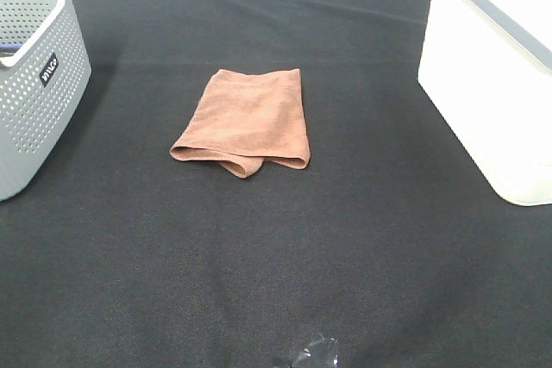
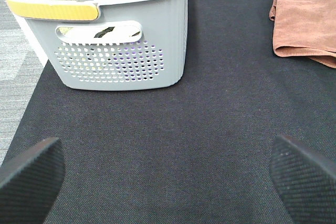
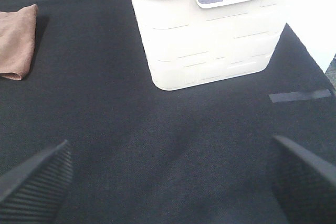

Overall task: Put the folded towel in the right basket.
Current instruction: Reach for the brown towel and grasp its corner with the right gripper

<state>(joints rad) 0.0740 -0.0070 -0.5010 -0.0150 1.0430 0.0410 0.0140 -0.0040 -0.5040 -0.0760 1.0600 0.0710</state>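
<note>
A folded brown towel [image 1: 246,120] lies flat on the black table, a little left of centre. It also shows in the left wrist view [image 2: 307,27] and in the right wrist view [image 3: 17,40]. The right basket [image 1: 496,66] is white with a grey rim and stands at the right edge; the right wrist view shows it [image 3: 210,35] ahead. My left gripper [image 2: 168,182] is open and empty over bare mat. My right gripper [image 3: 170,182] is open and empty too. Neither arm shows in the exterior high view.
A grey perforated basket [image 1: 34,66] stands at the left edge; the left wrist view shows it [image 2: 121,40] with a yellow handle and items inside. A strip of tape [image 3: 300,96] lies on the mat by the white basket. A small clear scrap [image 1: 312,355] lies near the front edge.
</note>
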